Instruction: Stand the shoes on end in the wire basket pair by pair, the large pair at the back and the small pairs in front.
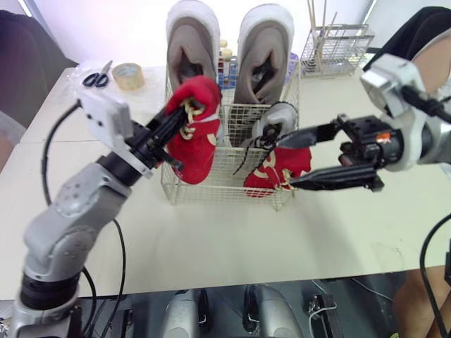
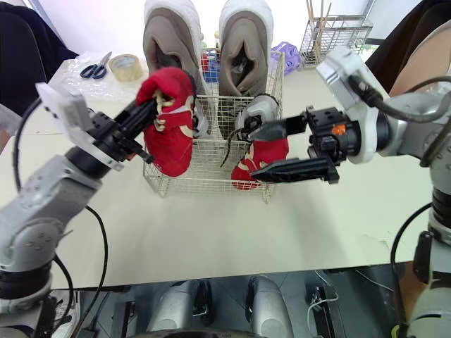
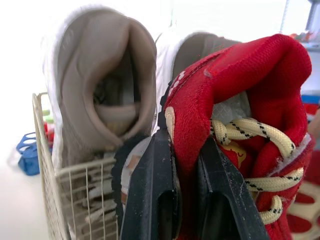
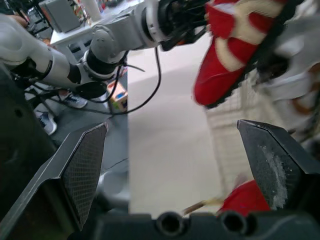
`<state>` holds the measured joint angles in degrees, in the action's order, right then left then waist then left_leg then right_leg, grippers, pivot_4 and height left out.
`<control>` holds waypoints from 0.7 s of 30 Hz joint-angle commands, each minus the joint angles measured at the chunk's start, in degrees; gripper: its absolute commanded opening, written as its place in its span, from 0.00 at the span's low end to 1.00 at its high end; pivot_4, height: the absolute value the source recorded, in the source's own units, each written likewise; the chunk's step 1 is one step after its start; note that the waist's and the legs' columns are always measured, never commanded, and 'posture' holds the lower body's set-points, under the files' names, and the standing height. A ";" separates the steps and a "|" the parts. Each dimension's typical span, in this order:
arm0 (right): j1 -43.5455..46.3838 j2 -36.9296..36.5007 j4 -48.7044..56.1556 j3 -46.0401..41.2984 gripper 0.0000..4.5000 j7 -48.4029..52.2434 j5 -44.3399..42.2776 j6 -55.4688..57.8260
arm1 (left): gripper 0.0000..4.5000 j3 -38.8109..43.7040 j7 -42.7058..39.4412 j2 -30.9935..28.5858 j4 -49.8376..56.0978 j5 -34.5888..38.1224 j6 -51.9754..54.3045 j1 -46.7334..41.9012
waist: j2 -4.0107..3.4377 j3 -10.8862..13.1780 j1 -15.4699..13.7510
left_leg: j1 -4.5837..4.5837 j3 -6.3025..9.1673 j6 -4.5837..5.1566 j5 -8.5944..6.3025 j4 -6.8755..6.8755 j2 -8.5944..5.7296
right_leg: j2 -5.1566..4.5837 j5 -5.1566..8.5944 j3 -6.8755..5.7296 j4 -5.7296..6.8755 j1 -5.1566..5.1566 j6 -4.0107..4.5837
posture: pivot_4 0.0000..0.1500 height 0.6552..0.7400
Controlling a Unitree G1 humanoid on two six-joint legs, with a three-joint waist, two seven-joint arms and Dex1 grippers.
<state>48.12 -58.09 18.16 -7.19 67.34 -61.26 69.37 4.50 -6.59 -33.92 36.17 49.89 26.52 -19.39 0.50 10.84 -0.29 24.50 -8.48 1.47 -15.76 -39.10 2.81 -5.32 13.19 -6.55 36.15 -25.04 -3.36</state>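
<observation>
Slip risk: left hand clenched on collar of red shoe, toe-down at front-left corner of wire basket; pinch may let it twist, snag rim. Right hand released near second red shoe; may bump it.

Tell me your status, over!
Left gripper shut on red shoe by wire basket. Right gripper open beside other red shoe. Large pair stands at back.

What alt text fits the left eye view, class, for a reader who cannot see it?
The left gripper clamps a red shoe by its collar at the wire basket's front left. Two large grey shoes stand on end behind; the open right gripper flanks a second red shoe.
</observation>
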 commanded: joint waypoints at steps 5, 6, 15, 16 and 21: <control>-4.73 -4.30 5.86 -3.82 1.00 -2.96 -7.28 5.73 | 0.01 -4.26 -1.93 6.00 -1.39 -16.68 -7.97 5.00 | 0.01 -0.05 -0.53 | -0.05 0.06 0.23 -0.13 -0.04 0.02 | -0.05 0.00 0.01 -0.01 0.07 0.01 | 1.00 1.00; -5.95 -4.64 6.85 -4.10 1.00 -3.53 -8.13 6.30 | 0.01 -5.04 -1.64 6.94 -1.48 -18.91 -9.05 6.35 | 0.01 -0.06 -0.55 | -0.05 0.06 0.29 -0.17 -0.05 0.01 | -0.10 0.00 0.01 -0.01 0.08 0.01 | 1.00 1.00; -9.78 -3.39 9.03 -5.22 1.00 -11.09 -16.65 7.48 | 0.01 -6.24 1.35 14.22 -2.54 -31.52 -13.81 5.25 | 0.03 -0.14 -0.65 | -0.10 0.11 0.45 -0.25 -0.11 -0.01 | -0.22 0.01 -0.03 -0.03 0.21 0.02 | 1.00 1.00; -10.28 -3.45 9.19 -5.23 1.00 -11.78 -17.55 7.50 | 0.01 -5.66 1.46 14.41 -2.17 -31.86 -13.37 4.54 | 0.04 -0.14 -0.66 | -0.10 0.15 0.46 -0.25 -0.12 -0.01 | -0.22 0.01 -0.04 -0.03 0.22 0.02 | 1.00 1.00; -13.37 -3.69 10.60 -5.00 1.00 -14.51 -20.85 7.00 | 0.01 -5.97 0.73 15.20 -0.33 -33.54 -12.00 5.17 | 0.04 -0.13 -0.56 | -0.08 0.18 0.47 -0.24 -0.13 -0.01 | -0.21 0.00 -0.07 -0.02 0.22 0.01 | 1.00 1.00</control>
<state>35.20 -61.45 27.11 -10.61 53.75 -79.68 77.04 -1.47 -5.80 -18.90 33.99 17.55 13.90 -14.26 0.54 10.71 -0.85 24.42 -8.30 1.94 -16.00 -39.23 2.81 -5.53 13.19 -6.63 36.14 -24.82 -3.35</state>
